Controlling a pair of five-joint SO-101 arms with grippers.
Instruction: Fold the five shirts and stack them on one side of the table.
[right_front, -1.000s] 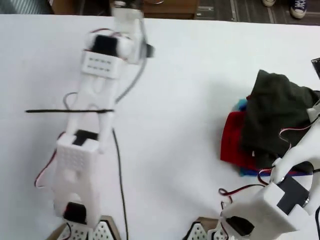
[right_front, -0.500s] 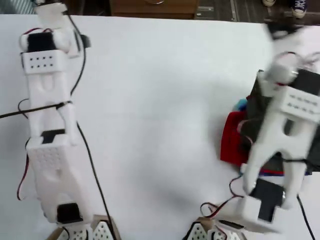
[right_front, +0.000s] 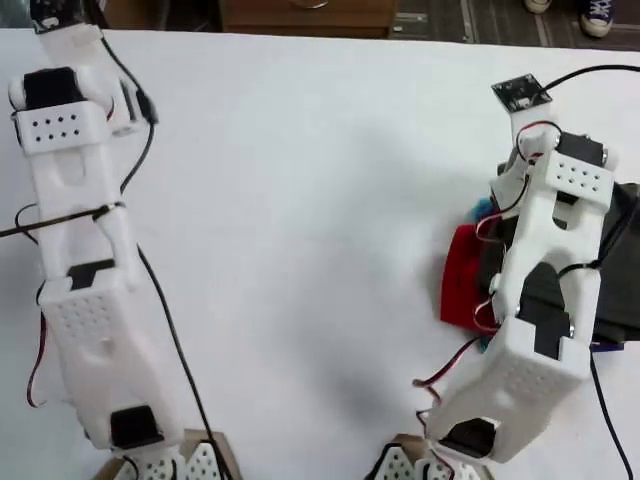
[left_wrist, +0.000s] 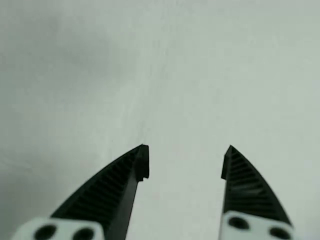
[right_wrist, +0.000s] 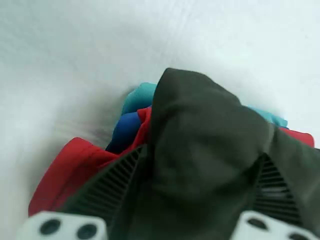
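My right gripper sits low on the stack. Its fingers are spread wide, one on each side of the dark shirt on top. I judge it to be straddling the cloth, not pinching it. My left gripper is well apart from the stack, out at the far left corner, spread less wide with nothing between its fingers, and the white table lies beneath it.

The job looks close to finished. Every shirt I can see is gathered in the stack on the right side of the table. The dark shirt humps up in a rounded fold and does not lie flat, so I think it needs pressing down or squaring with the others.

By colour I count four shirts. There is one dark shirt on top. Under it are one red shirt, one blue shirt and one teal shirt, each showing as an edge beneath the dark cloth. A fifth may be buried in the stack or hidden under my right arm; I cannot tell. Two grippers, one stack.
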